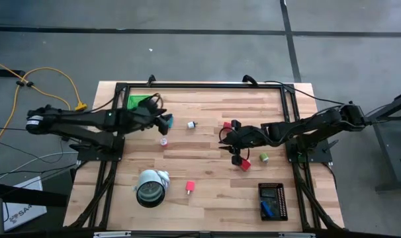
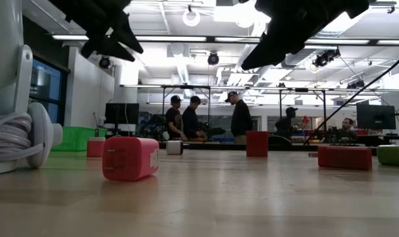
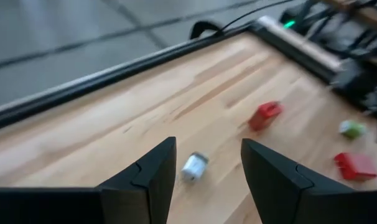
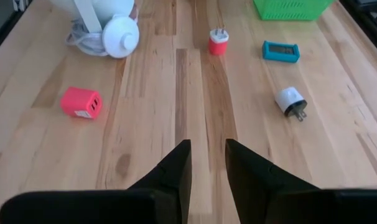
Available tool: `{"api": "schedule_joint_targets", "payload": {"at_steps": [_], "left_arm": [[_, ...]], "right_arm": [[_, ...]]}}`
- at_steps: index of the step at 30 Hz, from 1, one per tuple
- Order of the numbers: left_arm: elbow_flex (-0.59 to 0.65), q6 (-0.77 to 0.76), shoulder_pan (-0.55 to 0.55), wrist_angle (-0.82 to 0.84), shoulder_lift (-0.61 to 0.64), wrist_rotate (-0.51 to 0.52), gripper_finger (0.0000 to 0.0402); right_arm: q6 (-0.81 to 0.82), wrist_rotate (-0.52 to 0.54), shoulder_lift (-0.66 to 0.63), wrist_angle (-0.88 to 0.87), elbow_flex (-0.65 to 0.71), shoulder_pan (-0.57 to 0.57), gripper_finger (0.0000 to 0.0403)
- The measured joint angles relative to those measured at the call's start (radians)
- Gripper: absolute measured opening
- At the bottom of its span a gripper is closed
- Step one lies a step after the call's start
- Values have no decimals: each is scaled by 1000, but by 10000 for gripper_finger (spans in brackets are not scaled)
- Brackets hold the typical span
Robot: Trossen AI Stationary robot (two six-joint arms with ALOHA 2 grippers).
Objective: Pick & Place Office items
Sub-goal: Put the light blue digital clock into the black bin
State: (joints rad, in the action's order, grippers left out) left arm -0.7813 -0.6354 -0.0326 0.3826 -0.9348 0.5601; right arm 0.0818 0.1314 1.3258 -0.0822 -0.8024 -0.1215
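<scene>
My left gripper [image 1: 162, 122] hangs open and empty above the table, next to the green tray [image 1: 139, 101]. A teal bit [image 4: 281, 51] lies flat on the table by it. Between its fingers the left wrist view shows a white bit [image 3: 193, 167] farther off on the table. My right gripper [image 1: 230, 142] is at mid-table, raised, its fingers a narrow gap apart and empty [image 4: 207, 155]. Red blocks [image 1: 227, 124] [image 1: 245, 165] and a green cube [image 1: 264, 157] lie around it. A small red-and-white piece [image 1: 164, 141] and another red block [image 1: 190, 187] lie on the wood.
A big white-and-grey device [image 1: 151, 187] lies near the front left. A black tray [image 1: 273, 201] holding blue bits sits at the front right. A black frame [image 1: 200, 86] rims the table. People stand in the room beyond the table [image 2: 239, 118].
</scene>
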Motion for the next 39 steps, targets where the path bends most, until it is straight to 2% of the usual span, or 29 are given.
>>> {"api": "schedule_joint_targets", "payload": {"at_steps": [6, 16, 22, 31, 35, 39], "left_arm": [[-136, -113, -73, 246, -122, -30, 174], [-184, -178, -228, 279, -283, -288, 174], [-184, -289, -305, 403, -316, -322, 174], [-188, -406, -333, 419, -369, -379, 174], [-216, -412, -333, 423, -433, -421, 174], [-284, -403, -333, 481, -511, -418, 174]], "right_arm": [[3, 0, 0, -26, 0, 0, 85], [3, -4, 0, -41, 0, -1, 85], [3, -4, 0, -47, 0, -1, 85], [0, -4, 0, -51, 0, -1, 85], [0, -6, 0, -63, 0, -1, 85], [0, -6, 0, -82, 0, -1, 85]]}}
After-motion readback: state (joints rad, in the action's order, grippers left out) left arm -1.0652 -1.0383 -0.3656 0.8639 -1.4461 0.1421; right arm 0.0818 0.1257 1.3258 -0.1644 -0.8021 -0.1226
